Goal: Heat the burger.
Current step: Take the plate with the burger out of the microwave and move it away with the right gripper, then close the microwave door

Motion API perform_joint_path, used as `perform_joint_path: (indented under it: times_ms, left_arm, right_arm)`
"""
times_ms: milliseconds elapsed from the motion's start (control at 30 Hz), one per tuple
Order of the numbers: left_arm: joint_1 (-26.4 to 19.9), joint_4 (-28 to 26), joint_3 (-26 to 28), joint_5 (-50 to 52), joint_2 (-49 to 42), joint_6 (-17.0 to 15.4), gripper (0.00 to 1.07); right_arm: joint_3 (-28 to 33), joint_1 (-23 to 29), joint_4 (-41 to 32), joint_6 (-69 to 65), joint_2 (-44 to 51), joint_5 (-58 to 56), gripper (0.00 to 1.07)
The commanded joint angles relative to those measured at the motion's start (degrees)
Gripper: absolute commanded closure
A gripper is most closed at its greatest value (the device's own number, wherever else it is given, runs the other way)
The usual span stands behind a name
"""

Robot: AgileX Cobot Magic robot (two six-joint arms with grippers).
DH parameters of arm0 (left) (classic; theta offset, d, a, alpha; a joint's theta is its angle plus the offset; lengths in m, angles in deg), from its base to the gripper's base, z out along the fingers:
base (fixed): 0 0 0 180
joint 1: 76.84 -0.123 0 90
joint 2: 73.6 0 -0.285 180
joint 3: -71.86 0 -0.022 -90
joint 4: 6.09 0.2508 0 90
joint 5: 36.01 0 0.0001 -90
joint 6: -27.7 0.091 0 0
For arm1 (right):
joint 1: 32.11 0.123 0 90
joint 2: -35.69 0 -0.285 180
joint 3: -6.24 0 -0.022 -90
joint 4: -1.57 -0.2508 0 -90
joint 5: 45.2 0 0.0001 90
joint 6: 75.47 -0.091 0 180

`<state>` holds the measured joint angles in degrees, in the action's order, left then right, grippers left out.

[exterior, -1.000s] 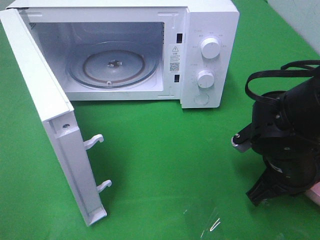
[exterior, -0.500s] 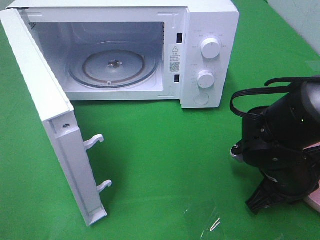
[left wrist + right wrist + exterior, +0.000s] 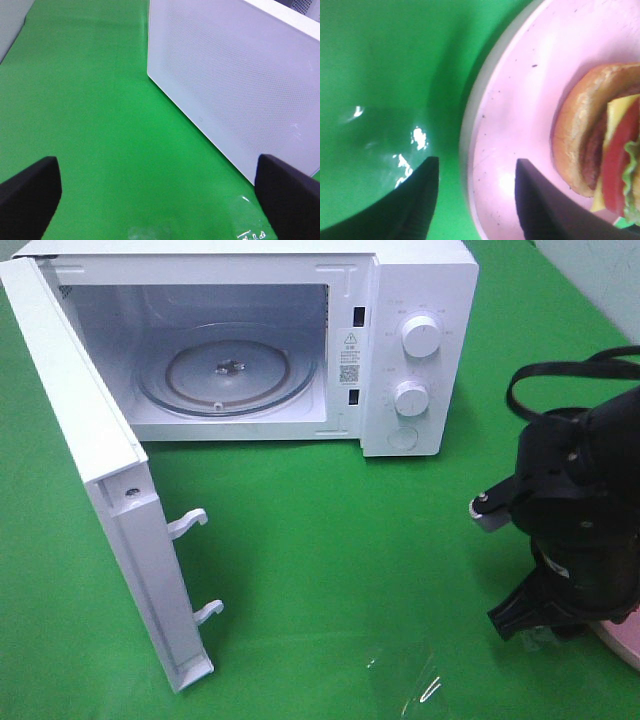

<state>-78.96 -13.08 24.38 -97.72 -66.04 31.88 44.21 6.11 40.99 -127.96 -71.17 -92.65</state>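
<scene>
Two tools apart | left tool [image 3: 160,192] jaws wide over green counter [image 3: 90,110] | right tool [image 3: 475,200] parted, straddling pink plate [image 3: 520,125] rim, burger [image 3: 600,140] ungripped

High camera looks down at the open microwave [image 3: 400,350] front on green desk [image 3: 330,570]; left wrist view, close, faces the door [image 3: 240,85] outer side; right wrist view, very close, overlooks pink plate [image 3: 520,130] rim; plate edge shared with high view.

I see a white sticker [image 3: 350,356] on the microwave [image 3: 420,280] frame with a warning triangle and a QR-like square; its print is too small to read. Marks around the dials [image 3: 417,337] are illegible.
</scene>
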Motion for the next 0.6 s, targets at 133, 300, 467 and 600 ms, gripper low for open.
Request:
perform_joint_path:
  times_ms: [133,300,467,600]
  left_arm:
    - [-0.2,-0.3,-0.2,0.5,-1.0,-0.3,0.10]
    - [-0.2,-0.3,-0.2,0.5,-1.0,-0.3,0.10]
    - [-0.2,-0.3,-0.2,0.5,-1.0,-0.3,0.10]
    - [-0.2,-0.3,-0.2,0.5,-1.0,-0.3,0.10]
  right_arm:
    - [0.1,0.0,-7.6,8.7,9.5,1.4,0.55]
    - [0.1,0.0,-18.9,22.6,20.6,6.2,0.53]
    - [0.1,0.0,-26.6,32.3,29.7,6.4,0.43]
    - [0.1,0.0,-30.5,36.4,34.3,6.0,0.36]
